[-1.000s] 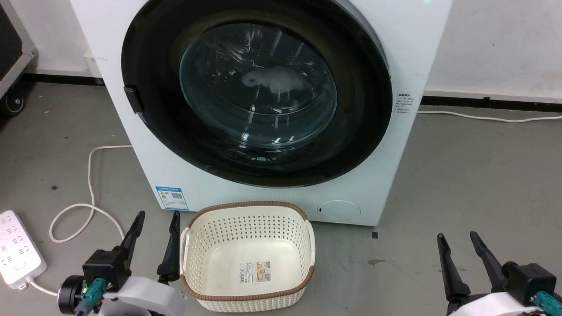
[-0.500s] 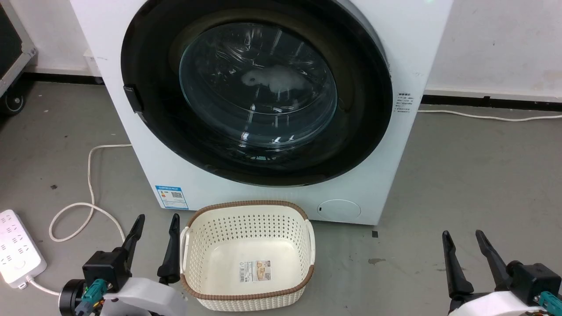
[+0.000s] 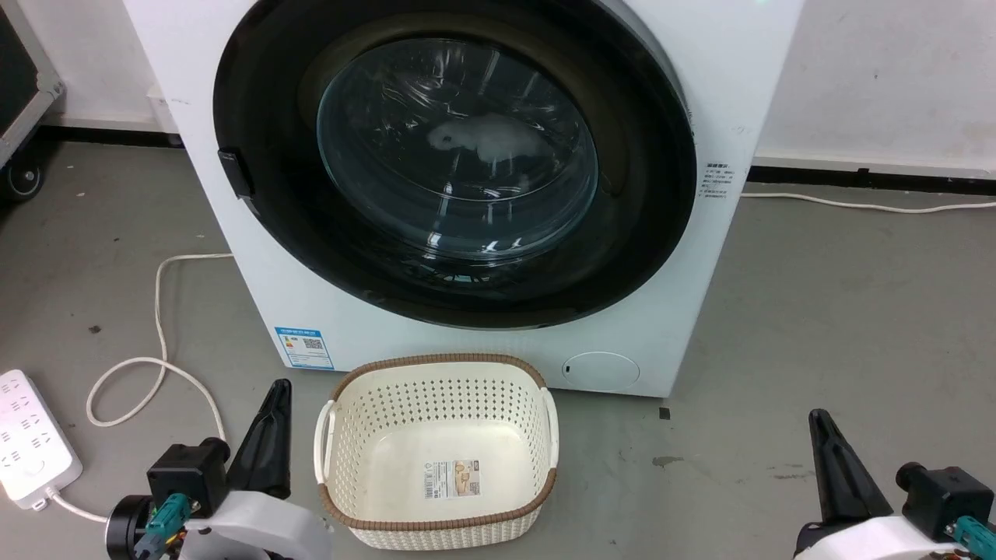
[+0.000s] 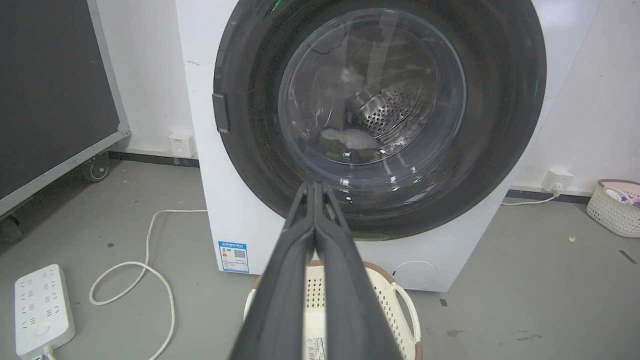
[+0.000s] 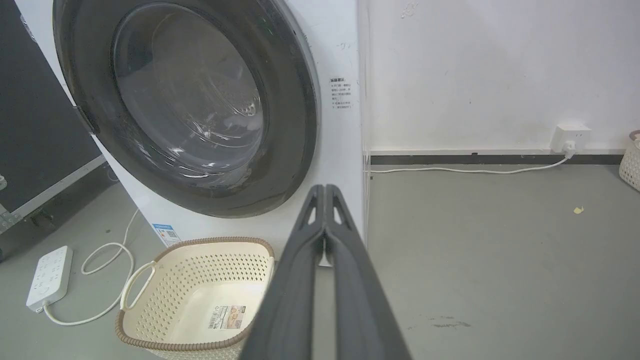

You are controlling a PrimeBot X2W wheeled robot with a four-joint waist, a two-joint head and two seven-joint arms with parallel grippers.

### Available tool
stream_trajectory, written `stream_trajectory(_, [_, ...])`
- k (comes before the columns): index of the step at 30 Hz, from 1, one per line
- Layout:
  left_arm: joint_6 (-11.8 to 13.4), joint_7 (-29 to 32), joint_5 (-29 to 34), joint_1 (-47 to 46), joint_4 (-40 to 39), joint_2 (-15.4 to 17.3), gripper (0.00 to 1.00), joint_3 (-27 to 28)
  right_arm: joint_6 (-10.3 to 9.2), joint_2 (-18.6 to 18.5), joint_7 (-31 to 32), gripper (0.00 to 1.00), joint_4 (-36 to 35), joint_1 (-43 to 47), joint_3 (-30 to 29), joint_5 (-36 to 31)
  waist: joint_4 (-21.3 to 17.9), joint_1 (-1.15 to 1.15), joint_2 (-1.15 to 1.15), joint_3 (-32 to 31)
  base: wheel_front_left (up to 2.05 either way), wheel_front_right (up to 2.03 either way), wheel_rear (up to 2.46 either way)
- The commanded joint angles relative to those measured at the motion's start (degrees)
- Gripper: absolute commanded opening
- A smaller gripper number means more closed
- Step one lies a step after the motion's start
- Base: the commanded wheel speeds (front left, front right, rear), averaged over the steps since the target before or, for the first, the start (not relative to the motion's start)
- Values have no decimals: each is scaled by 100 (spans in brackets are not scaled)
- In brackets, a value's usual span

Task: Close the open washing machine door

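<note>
light bright, even | glare on washing machine door (image 3: pixel 455 163) | shadows soft | wrist cams: edge distort.

The left pincer (image 3: pixel 278 389) has long matte black fingers (image 3: pixel 264 455), wide at the root and tapering to a narrow tip. Beside their root sits a boxy black block (image 3: pixel 185 473), with a teal plug (image 3: pixel 167 515) under it and a round black cap (image 3: pixel 120 527) at the side. Behind these is a smooth white shell (image 3: pixel 261 523). The right pincer (image 3: pixel 817 416) is built alike, with black tapered fingers, a black right block (image 3: pixel 938 490), a teal right plug (image 3: pixel 973 533) and a white right shell (image 3: pixel 871 542). In the wrist views the fingers look dark grey, each with a slim cut-out (image 5: pixel 314 214) near its tip.
</note>
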Motion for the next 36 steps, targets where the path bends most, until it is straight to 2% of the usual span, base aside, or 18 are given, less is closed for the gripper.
stream_trajectory(1, [-27,45,79,12,-21,-41,0,33,0,-1,30,0,-20,-13,9,-42,6,0,0,1,0,0,0])
stream_trajectory(36, [-206,398,813,90,-175,-484,0,421,-1,-6,278,0,-162,-107,128,-333,121,0,0,47,0,0,0])
